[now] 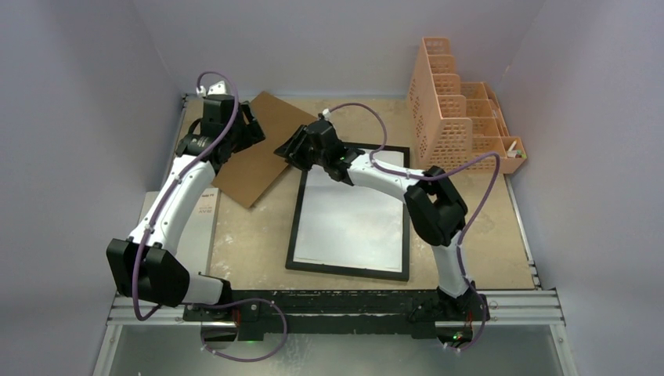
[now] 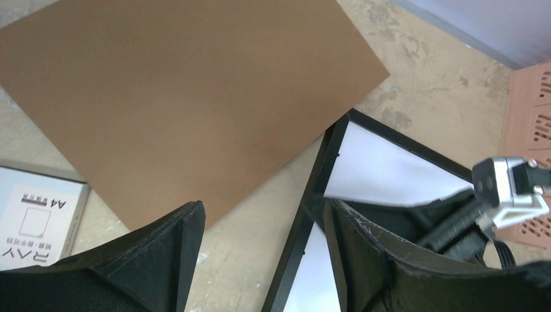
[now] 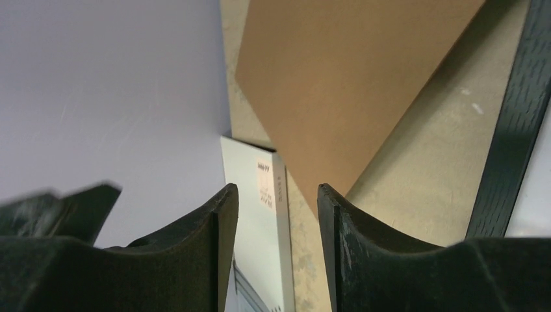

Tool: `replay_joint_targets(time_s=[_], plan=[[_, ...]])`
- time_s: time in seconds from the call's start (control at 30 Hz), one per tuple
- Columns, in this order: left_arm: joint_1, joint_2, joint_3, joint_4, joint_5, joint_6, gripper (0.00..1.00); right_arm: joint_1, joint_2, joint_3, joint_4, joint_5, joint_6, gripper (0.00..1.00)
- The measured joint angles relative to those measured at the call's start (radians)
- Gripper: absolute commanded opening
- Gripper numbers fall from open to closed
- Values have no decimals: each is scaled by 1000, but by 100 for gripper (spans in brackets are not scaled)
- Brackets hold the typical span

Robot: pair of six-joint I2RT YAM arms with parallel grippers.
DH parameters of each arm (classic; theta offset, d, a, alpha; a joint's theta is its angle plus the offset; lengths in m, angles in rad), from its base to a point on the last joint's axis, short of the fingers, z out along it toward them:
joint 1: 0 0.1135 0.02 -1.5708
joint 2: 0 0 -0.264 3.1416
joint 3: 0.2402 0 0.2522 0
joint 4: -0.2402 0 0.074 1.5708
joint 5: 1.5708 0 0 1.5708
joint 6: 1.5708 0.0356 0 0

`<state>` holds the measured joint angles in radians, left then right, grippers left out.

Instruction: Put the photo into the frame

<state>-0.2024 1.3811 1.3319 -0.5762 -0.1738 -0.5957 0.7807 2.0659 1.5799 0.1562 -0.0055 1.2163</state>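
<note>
The frame (image 1: 348, 271) lies flat near the middle of the table (image 1: 485, 235), slightly skewed, with one short edge toward the arm bases. Inside its black border is a plain white sheet (image 1: 352, 219); whether that is the photo lying face down cannot be told. The right gripper (image 3: 278, 188) is at the frame's far left corner, its jaws a narrow gap apart with nothing between them, and the black border runs just to the right of its fingers in the wrist view. The left gripper (image 2: 263, 208) is over the brown board (image 1: 247, 168), which lies toward the table's far left corner; its jaws are wide and empty. A white pack marked A4 (image 2: 39, 214) rests along the left edge, and a peach mesh organizer (image 1: 454, 117) stands at the far right corner.
</note>
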Motion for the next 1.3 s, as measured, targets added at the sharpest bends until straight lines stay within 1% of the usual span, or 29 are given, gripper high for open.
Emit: replay_joint_targets(time_s=[0.23,0.43,0.53,0.63,0.83,1.0,1.13,1.3], plan=[[0,-12,-6,-45,-18,-14,70,9,146,152,-139,103,57,50],[0,-12,-6,-51,-29,-14,70,26,193,162,-161,164,70,50],[0,-2,-6,-71,-54,-13,70,30,236,198,-174,191,78,50],[2,19,-7,-90,-76,-12,70,31,255,200,-176,203,87,50],[20,58,-11,-116,-119,-13,70,31,275,200,-169,206,95,51],[35,64,-22,-124,-121,-12,70,31,301,201,-129,205,100,52],[37,64,-22,-122,-95,-12,73,31,319,208,-86,193,119,53],[39,70,-21,-126,-52,-10,73,29,341,205,-19,159,154,53]])
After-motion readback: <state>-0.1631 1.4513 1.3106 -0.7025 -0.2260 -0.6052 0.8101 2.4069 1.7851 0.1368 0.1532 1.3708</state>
